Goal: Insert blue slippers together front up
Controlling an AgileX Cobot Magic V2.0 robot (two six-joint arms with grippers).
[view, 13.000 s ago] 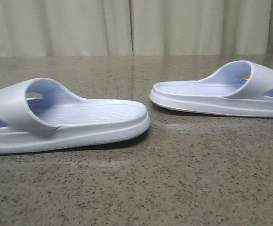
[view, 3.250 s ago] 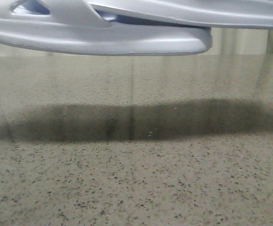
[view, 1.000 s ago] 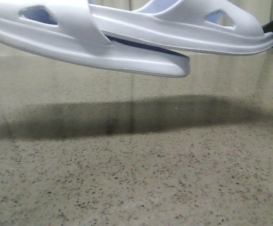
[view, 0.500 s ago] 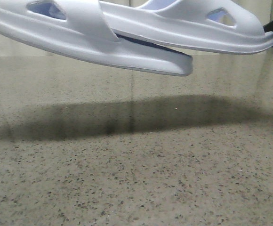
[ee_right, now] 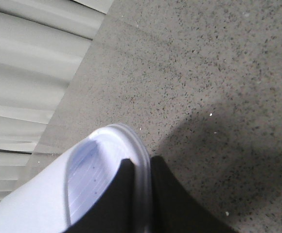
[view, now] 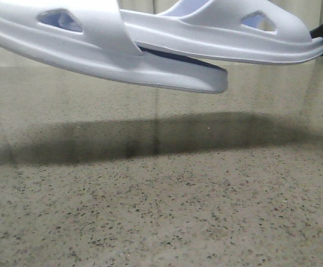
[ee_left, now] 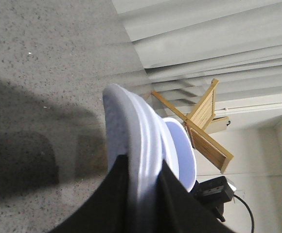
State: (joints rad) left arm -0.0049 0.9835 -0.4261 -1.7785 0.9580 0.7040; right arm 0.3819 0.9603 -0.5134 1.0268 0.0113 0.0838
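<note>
You had two blue slippers in view, both held in the air above the speckled stone table (view: 167, 211). In the front view, the left slipper (view: 94, 55) sat lower and tilted, its free end pointing right and sloping down. The right slipper (view: 228, 39) lay above it, and its end passed under the left slipper's strap, so the two overlapped at the middle. Neither touched the table; one long shadow (view: 150, 136) lay on the surface beneath them.

The left gripper (ee_left: 143, 194) was closed on the edge of the left slipper, with a dark finger on each side of the sole. The right gripper (ee_right: 136, 194) clamped the rim of the right slipper in the same way.

Pale curtains (view: 139, 4) hung behind the table. In the left wrist view, a wooden frame (ee_left: 204, 131) and a black box with a cable (ee_left: 214, 190) stood beyond the slipper. You could read no brand, label or writing on any surface.
</note>
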